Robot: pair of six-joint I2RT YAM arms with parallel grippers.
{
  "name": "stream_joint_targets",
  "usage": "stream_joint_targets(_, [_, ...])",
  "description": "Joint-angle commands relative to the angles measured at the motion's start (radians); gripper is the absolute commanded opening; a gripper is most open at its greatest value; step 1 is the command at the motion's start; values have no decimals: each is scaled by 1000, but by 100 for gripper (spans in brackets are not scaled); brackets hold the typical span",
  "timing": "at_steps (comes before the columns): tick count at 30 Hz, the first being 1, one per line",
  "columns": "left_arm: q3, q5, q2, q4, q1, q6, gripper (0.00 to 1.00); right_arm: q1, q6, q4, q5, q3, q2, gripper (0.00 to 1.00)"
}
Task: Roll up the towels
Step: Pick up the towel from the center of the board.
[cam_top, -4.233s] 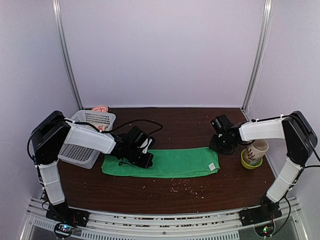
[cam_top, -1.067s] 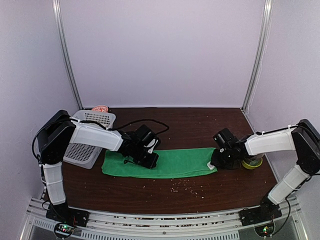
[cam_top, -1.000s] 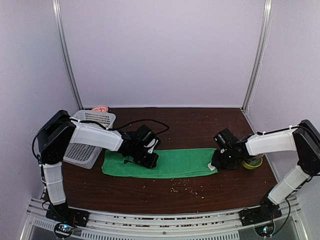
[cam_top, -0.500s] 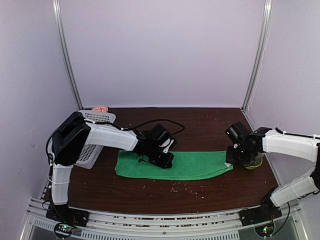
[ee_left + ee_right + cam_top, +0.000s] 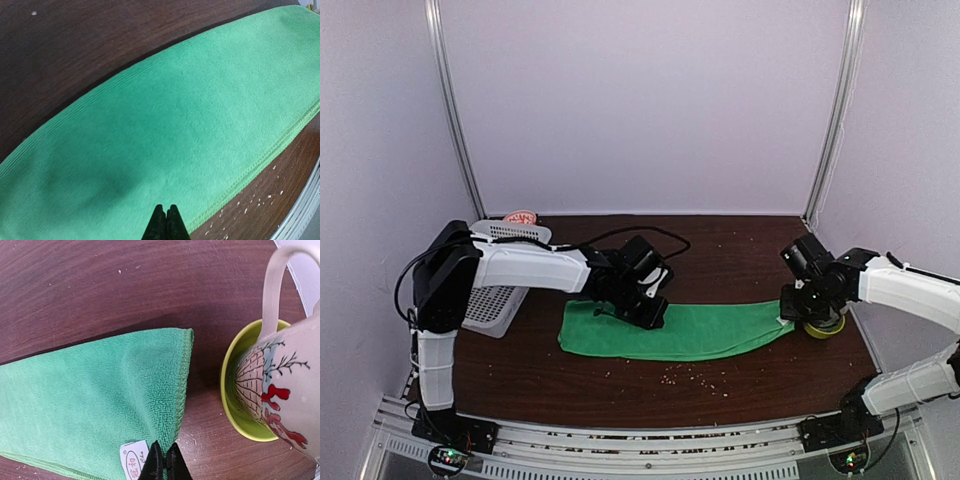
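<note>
The green towel (image 5: pixel 705 332) lies on the dark table as a long strip folded lengthwise. It fills the left wrist view (image 5: pixel 175 125). My left gripper (image 5: pixel 647 310) is shut, its tips (image 5: pixel 166 214) together low over the strip's left part, near its front hem. No cloth shows between them. My right gripper (image 5: pixel 788 316) is shut on the towel's right-end corner (image 5: pixel 100 390), its tips (image 5: pixel 164 455) beside the white label (image 5: pixel 132 458). The pinkish-beige towel (image 5: pixel 522 216) peeks out behind the basket.
A white perforated basket (image 5: pixel 488 300) stands at the left edge. A yellow-green bowl (image 5: pixel 823 328) (image 5: pixel 231 405) holding a patterned cup (image 5: pixel 290 370) sits just right of the towel's end. Crumbs (image 5: pixel 695 372) lie in front of the towel.
Both grippers and the green towel have shifted to the right. The towel's right end now lies beside the bowl, and its left end has left the basket's side.
</note>
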Motion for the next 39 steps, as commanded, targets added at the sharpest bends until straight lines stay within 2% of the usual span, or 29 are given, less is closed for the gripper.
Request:
stream_joint_targets(1, [-103,-76,-137,-40,51,14,2,6,-31,-22,35,48,-3,0])
stream_joint_targets(6, [-239,-169,-189,-52,114,17,1,6,-41,-42,60,65,-27,0])
stream_joint_targets(11, [-284,-201,-161,-52,131,36,0,6,-61,-70,63,87,-54,0])
stream_joint_targets(18, [-242,-137,-88,-22,118,11,0,5,-76,-95,85,115,-80,0])
stream_joint_targets(27, [-121,-64,-14,-20,28,-35,0,4,-125,-144,121,196,-108,0])
stream_joint_targets(32, [-84,-48,-5,-21,13,-48,0,11,-163,-121,14,261,-122,0])
stream_joint_targets(37, [-76,-76,-52,-54,13,-34,0,76,-153,-79,-40,303,-86,0])
stream_joint_targets(39, [-79,-84,-78,-67,13,-30,4,102,-142,-72,-48,317,-56,0])
